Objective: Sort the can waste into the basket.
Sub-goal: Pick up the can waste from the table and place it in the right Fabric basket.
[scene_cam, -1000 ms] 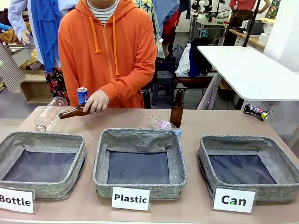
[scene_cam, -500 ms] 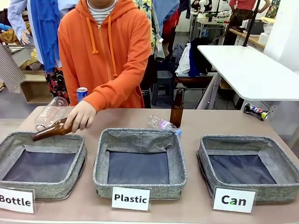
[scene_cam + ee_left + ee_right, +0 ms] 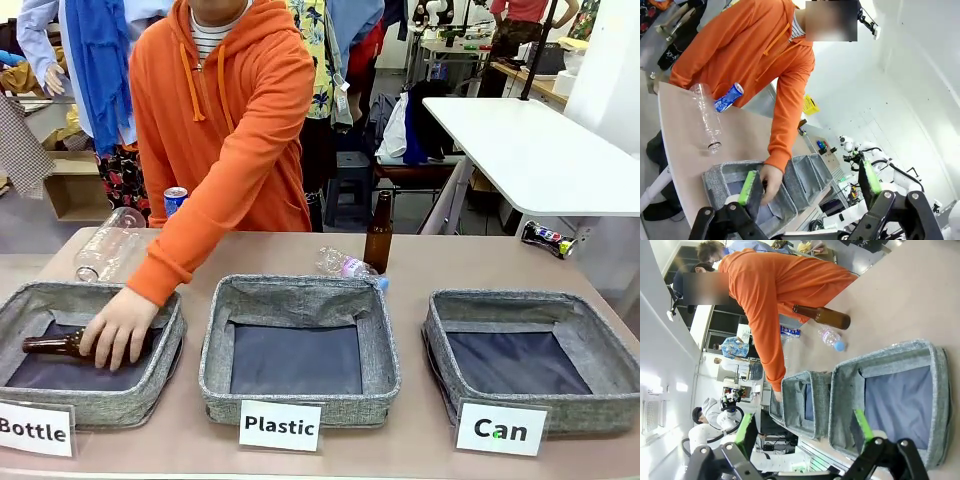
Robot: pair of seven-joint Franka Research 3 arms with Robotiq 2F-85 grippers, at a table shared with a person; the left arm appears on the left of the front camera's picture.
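Note:
A blue can (image 3: 175,200) with white and red print stands at the table's far left edge, beside the person's orange sleeve; the left wrist view shows this blue can (image 3: 730,96) too. A crushed can (image 3: 548,238) lies at the far right corner. The grey woven basket (image 3: 520,300) behind the "Can" card (image 3: 500,429) sits front right with nothing in it, and its rim (image 3: 890,352) is close in the right wrist view. My left gripper (image 3: 808,182) and right gripper (image 3: 803,430) are both open and hold nothing.
The person's hand (image 3: 118,328) presses a brown bottle (image 3: 50,344) into the "Bottle" basket (image 3: 160,300). The "Plastic" basket (image 3: 300,288) sits in the middle. An upright brown bottle (image 3: 378,235), a small plastic bottle (image 3: 345,265) and a large clear bottle (image 3: 110,243) lie along the far side.
The person's hand carried the brown bottle from the table's far left down into the "Bottle" basket. The cans and other bottles have not moved.

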